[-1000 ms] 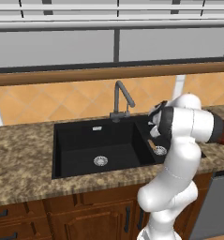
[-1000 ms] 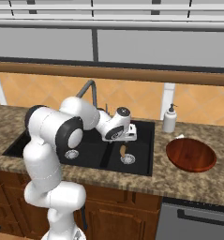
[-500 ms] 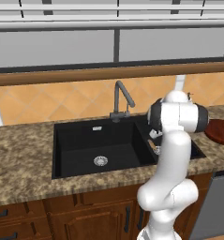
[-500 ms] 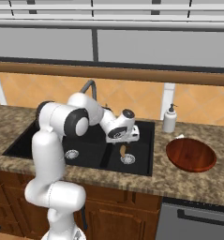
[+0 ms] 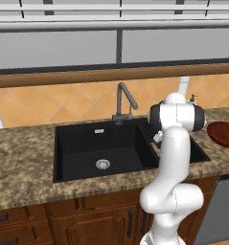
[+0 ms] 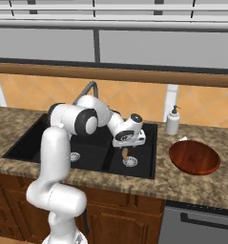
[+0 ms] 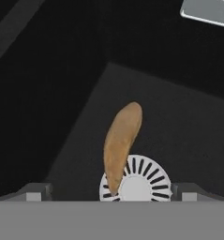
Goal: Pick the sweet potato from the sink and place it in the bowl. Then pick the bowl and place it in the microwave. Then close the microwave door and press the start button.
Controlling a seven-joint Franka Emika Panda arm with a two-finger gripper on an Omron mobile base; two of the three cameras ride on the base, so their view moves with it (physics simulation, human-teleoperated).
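One sweet potato (image 7: 120,143) between open jaws

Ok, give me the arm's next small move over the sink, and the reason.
Probably lower the gripper straight down until its fingers straddle the sweet potato, then close. Its jaws are open and hold nothing, and the potato lies on the floor of the small basin of the sink, one end over the drain, right below the hand.

Tan-orange sweet potato (image 7: 120,143); black sink (image 5: 87,143); reddish-brown bowl (image 6: 194,157).
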